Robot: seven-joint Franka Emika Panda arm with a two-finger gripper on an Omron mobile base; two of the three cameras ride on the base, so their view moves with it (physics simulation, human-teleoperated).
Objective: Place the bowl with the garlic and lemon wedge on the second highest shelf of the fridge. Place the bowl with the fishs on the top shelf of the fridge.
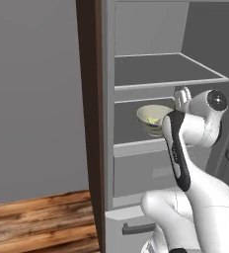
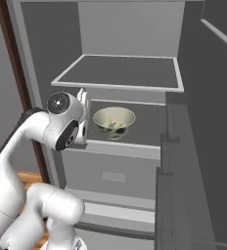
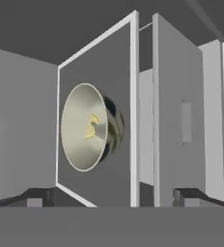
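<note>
A pale bowl [image 1: 153,118] [image 2: 114,122] holding the yellow lemon wedge [image 3: 91,126] and a greyish garlic [image 3: 101,131] stands on the second highest shelf [image 1: 129,136] [image 2: 147,124] of the open fridge [image 1: 109,99]. The top shelf [image 1: 166,71] [image 2: 120,71] above it is bare. My gripper [image 1: 182,95] [image 2: 83,100] [image 3: 114,195] is open just in front of the shelf's edge, beside the bowl and apart from it, with nothing between its fingers. In the hand view the scene is rolled, so the bowl [image 3: 87,128] appears on its side.
The fridge door with its racks [image 2: 184,171] stands open on the right. A drawer front [image 1: 136,173] and a lower handle [image 1: 136,228] sit under the shelves. A brown panel [image 1: 89,99] borders the fridge on the left, above the wood floor [image 1: 37,222].
</note>
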